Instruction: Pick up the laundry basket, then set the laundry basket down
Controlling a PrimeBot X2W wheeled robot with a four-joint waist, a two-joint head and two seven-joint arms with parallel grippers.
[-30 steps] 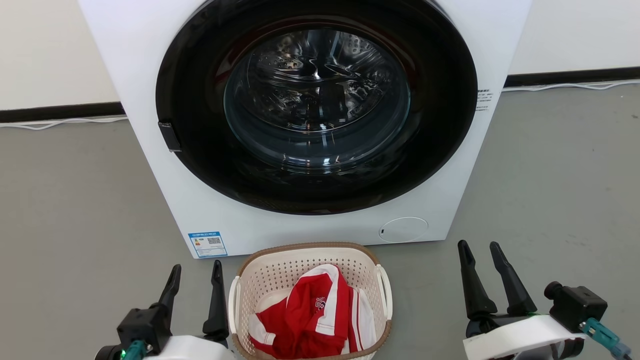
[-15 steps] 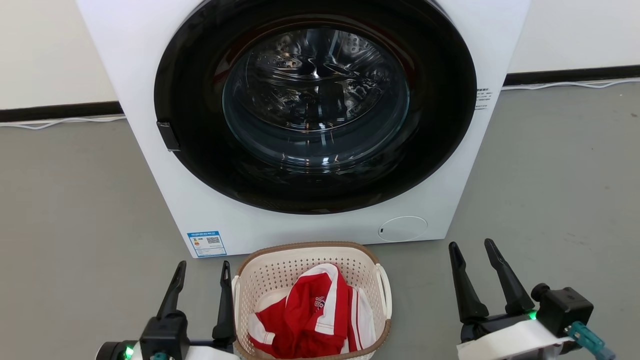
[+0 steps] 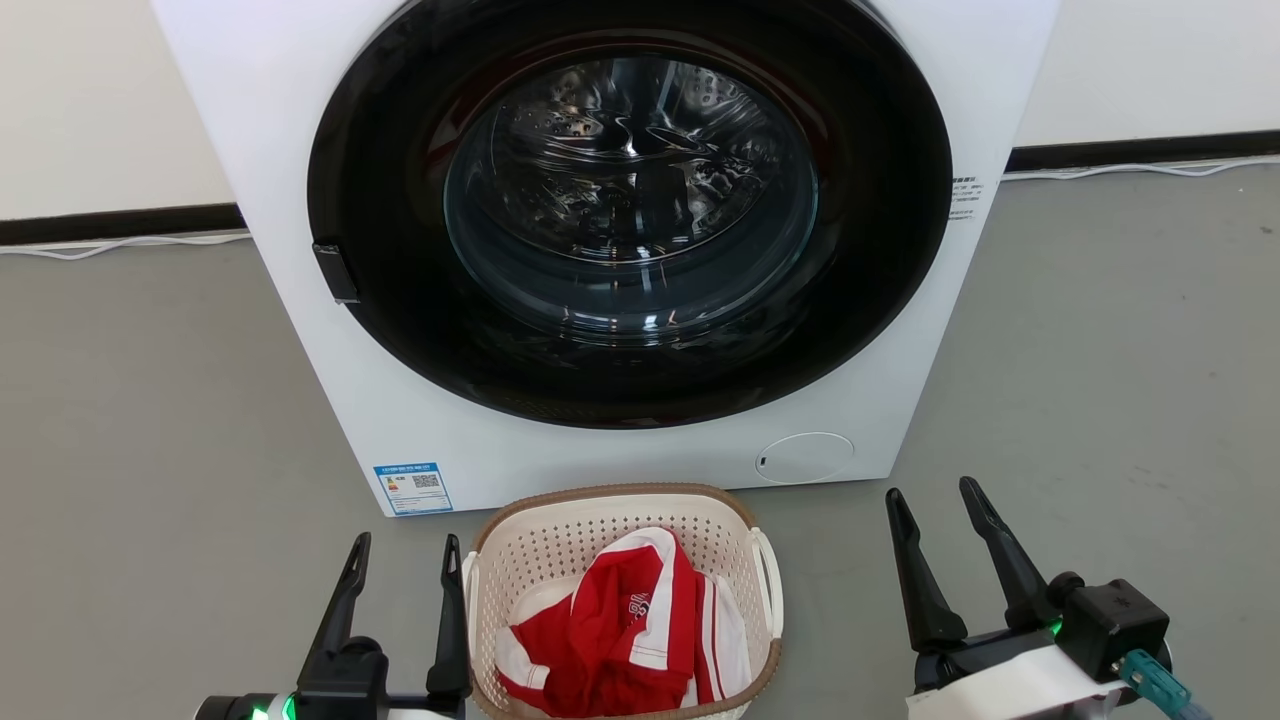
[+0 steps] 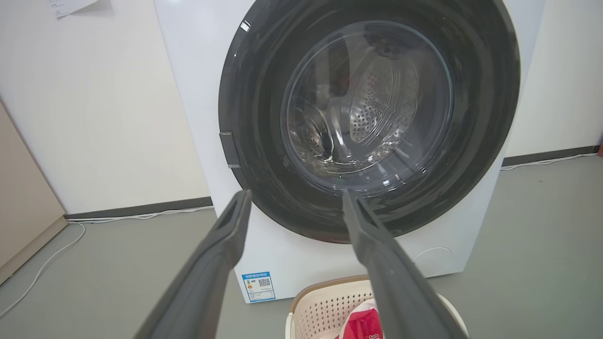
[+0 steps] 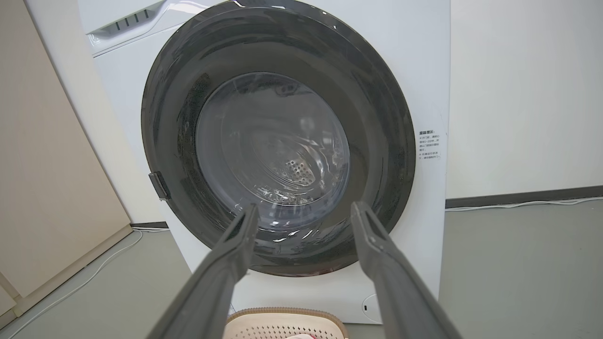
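Basket [image 3: 560, 548] sat on the floor [image 3: 150, 420] just before the washer [image 3: 290, 150]. Left gripper [image 3: 405, 545] stood spread beside its handle, right gripper [image 3: 930, 492] spread too, further off; flanking it, likely for a two-sided lift.

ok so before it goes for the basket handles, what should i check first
1. left claw open: ok
2. right claw open: ok
3. laundry basket upright on the floor, in front of the washing machine: ok
4. left claw beside the left handle: ok, close; whether they touch, cannot tell
5. right claw at the right handle: not ok, a clear gap of floor lies between them
6. red and white garment lying inside the basket: ok
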